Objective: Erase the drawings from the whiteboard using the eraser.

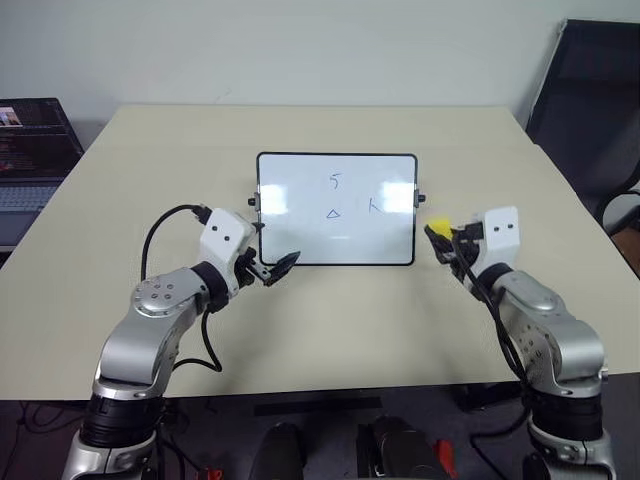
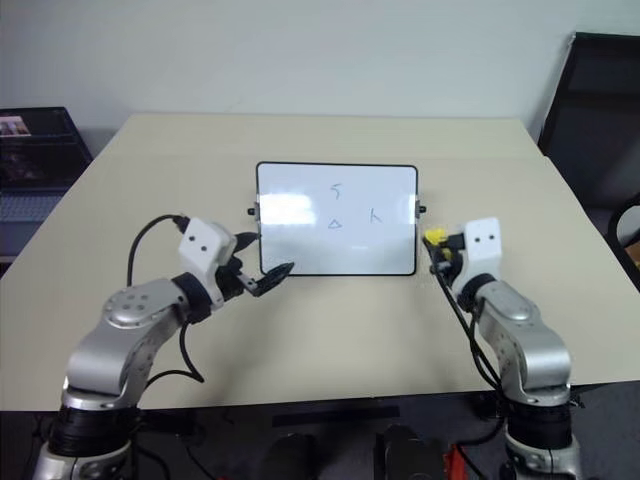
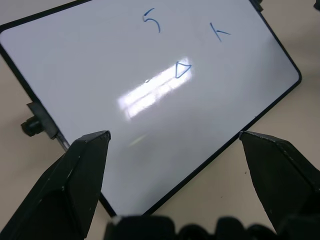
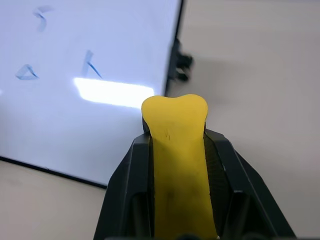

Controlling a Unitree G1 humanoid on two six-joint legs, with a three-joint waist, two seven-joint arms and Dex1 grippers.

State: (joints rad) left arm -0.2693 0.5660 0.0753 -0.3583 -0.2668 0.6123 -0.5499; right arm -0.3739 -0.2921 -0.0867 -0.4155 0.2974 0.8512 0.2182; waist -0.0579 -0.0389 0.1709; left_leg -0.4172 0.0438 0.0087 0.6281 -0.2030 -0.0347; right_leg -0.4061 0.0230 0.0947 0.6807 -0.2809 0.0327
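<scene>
The desk (image 1: 330, 330) carried the whiteboard (image 1: 300, 235) at centre, its 3 drawings (image 1: 334, 181) intact. The left hand (image 1: 276, 269) stood apart at the board's near-left corner. The right hand (image 4: 177, 150), beside the right edge, was clamped on the eraser (image 4: 176, 120), pinch confirmed by wrist view.

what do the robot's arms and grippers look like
Both arms have silver-grey metal shells with black joint bands. Each wrist carries a white box with two small dark dots. A black cable loops along each arm. The left gripper and right gripper each have two black, wedge-shaped fingers.
</scene>
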